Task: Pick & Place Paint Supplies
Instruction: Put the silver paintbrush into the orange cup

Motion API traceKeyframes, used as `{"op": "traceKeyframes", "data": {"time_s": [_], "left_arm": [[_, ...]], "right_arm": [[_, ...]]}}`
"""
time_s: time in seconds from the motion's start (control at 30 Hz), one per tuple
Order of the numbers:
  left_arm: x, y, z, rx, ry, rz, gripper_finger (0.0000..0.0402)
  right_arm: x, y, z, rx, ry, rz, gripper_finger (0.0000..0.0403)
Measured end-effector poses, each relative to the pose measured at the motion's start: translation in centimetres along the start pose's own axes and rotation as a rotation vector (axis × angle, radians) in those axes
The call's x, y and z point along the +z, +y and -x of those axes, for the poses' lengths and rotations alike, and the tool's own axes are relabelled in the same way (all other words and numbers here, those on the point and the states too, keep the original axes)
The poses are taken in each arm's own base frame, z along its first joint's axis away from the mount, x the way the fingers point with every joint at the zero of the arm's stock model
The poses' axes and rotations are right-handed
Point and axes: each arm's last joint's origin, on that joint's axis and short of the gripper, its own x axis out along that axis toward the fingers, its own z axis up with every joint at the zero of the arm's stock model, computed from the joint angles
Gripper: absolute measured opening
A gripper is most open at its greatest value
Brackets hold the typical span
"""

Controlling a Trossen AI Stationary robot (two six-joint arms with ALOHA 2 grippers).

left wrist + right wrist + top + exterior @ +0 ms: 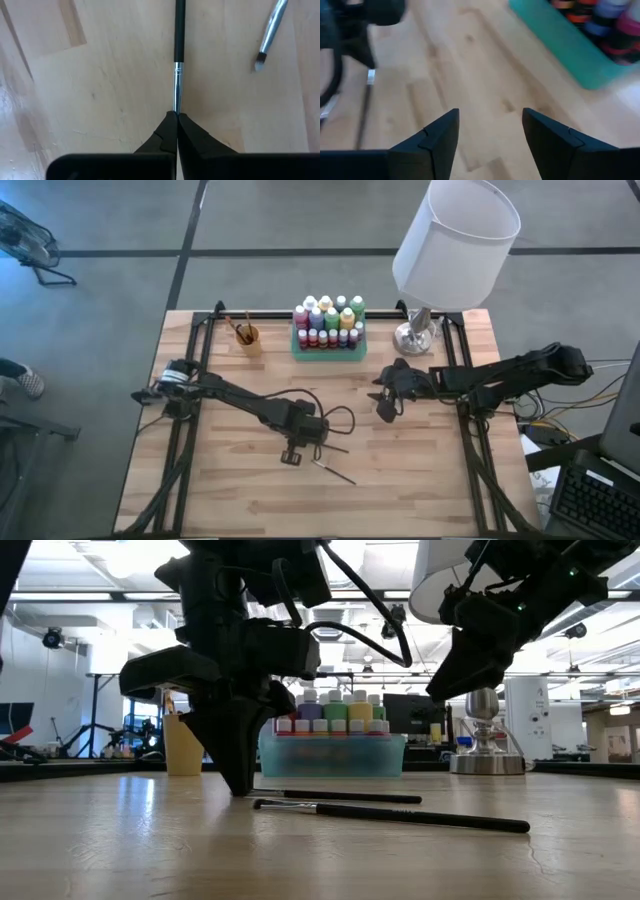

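Note:
Two thin dark-handled paintbrushes lie on the wooden table. My left gripper [305,445] [240,788] points steeply down and is shut on the end of the farther paintbrush [179,45] [345,797]. The nearer paintbrush [400,815] [335,472] lies free, flat on the table. Small paint bottles [328,320] stand in a green tray [296,348] at the back. A yellow cup [247,338] left of the tray holds more brushes. My right gripper [385,408] [490,135] hangs open above the table, right of the brushes, holding nothing. My left gripper pinches the brush's silver ferrule end [176,102] between its two fingertips [167,127]. The fingers come from above, slanting steeply down, and the handle [180,30] runs straight away from them. The brush lies level on the table.
A lamp with a white shade [455,235] and a metal base [415,335] stands at the back right, beside the tray. Black frame rails [190,380] run along the table's left and right sides. Bare wood lies toward the near edge [320,515].

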Motion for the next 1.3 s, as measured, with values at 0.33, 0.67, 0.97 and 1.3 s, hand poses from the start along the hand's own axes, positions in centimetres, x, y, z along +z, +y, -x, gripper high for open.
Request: {"op": "traceKeyframes", "data": {"time_s": [0.33, 0.67, 0.97, 1.3], "left_arm": [[0.7, 0.9, 0.5, -0.004, -0.029, 0.057, 0.0000], [0.6, 1.4, 0.6, -0.011, -0.023, 0.083, 0.0000], [0.5, 1.4, 0.6, -0.018, -0.014, 0.101, 0.0001], [0.8, 1.3, 0.8, -0.035, -0.024, 0.124, 0.0000]], "right_arm": [[-1.8, 2.9, -1.7, 0.182, 0.037, 0.095, 0.0202], [-1.1, 7.4, -3.5, 0.403, -0.029, 0.165, 0.0215], [-1.3, 9.8, -6.7, 0.408, 0.044, 0.221, 0.0257], [-1.8, 11.4, -9.2, 0.402, 0.086, 0.246, 0.0279]]}}
